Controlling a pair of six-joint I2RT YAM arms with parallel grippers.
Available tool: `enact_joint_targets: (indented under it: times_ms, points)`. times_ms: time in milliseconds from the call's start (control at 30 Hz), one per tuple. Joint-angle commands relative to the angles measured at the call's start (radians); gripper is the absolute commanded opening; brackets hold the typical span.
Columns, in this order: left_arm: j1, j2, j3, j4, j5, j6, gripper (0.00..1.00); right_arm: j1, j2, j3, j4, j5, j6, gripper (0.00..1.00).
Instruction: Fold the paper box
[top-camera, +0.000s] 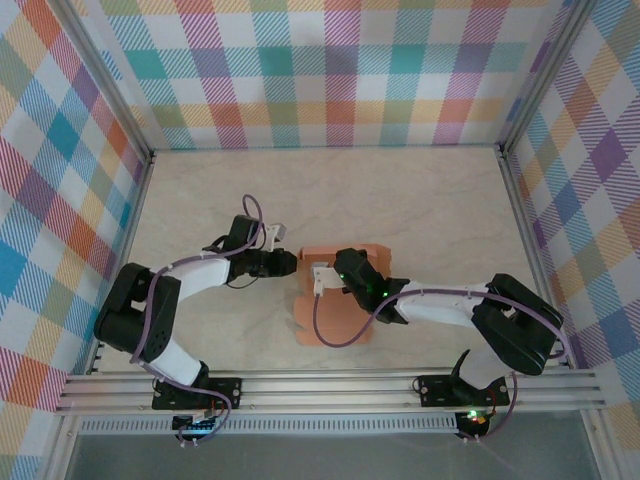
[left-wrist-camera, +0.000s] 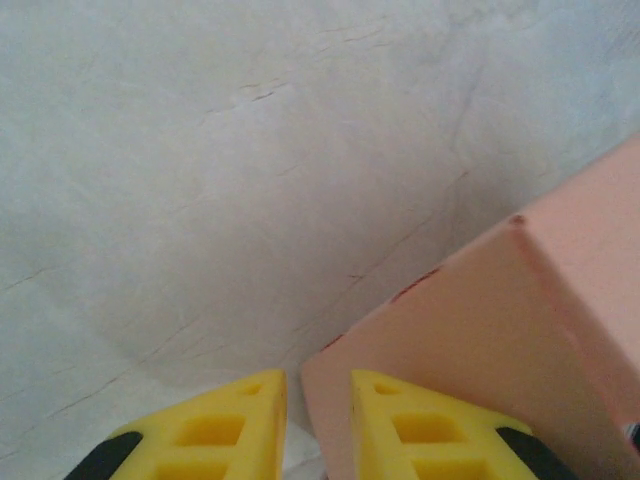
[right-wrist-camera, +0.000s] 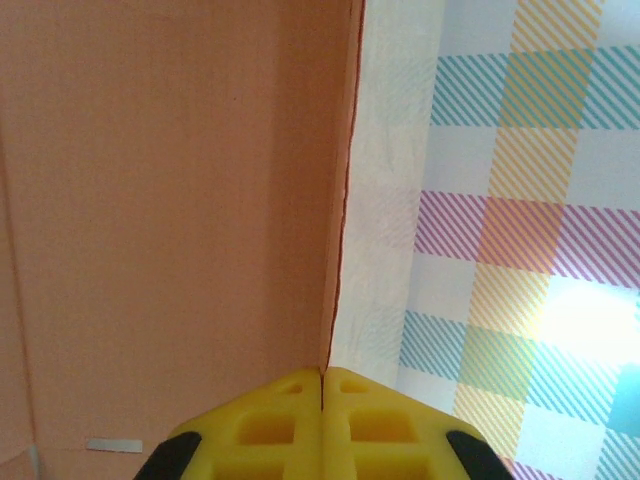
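Found plain, unmarked salmon-orange across the paper box (top-camera: 340, 322) — paler and pinker through the left wrist camera, a deeper orange through the right, with a thin red line along the cut edge. Saw bright yellow on the left jaws and the right jaws, black behind. Noted a pale cream counter (top-camera: 420, 200), veined faintly like marble. Counted pastel plaid on the walls (top-camera: 330, 70) — teal, orange, yellow, purple, pink and green stripes over white. Marked black-and-white arms (top-camera: 200, 272) and purple cables (top-camera: 333, 345).

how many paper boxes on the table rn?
1: the paper box, at the middle of the table, the right gripper shut on its edge. None look hidden.
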Motion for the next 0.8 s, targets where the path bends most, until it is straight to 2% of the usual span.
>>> enact_joint_targets:
  times_ms: [0,133,267,367,500,767]
  points:
    - [-0.018,-0.023,-0.025,0.038,-0.005,0.04,0.24,0.024,0.011,-0.029,0.082,0.027,-0.043,0.0]
    - [-0.031,-0.028,-0.05,0.047,0.001,0.068,0.25,0.047,0.012,-0.049,0.101,0.043,-0.05,0.0]
    - [-0.058,-0.06,-0.089,0.054,-0.059,0.066,0.26,0.07,0.008,-0.062,0.119,0.084,-0.059,0.0]
    - [-0.064,-0.11,-0.13,0.079,-0.116,0.036,0.32,0.086,0.009,-0.068,0.14,0.11,-0.069,0.0]
    - [-0.066,-0.176,-0.171,0.081,-0.172,0.031,0.35,0.106,0.011,-0.063,0.124,0.138,-0.052,0.0]
    - [-0.07,-0.207,-0.214,0.109,-0.153,0.054,0.35,0.137,0.028,-0.091,0.183,0.183,-0.061,0.0]
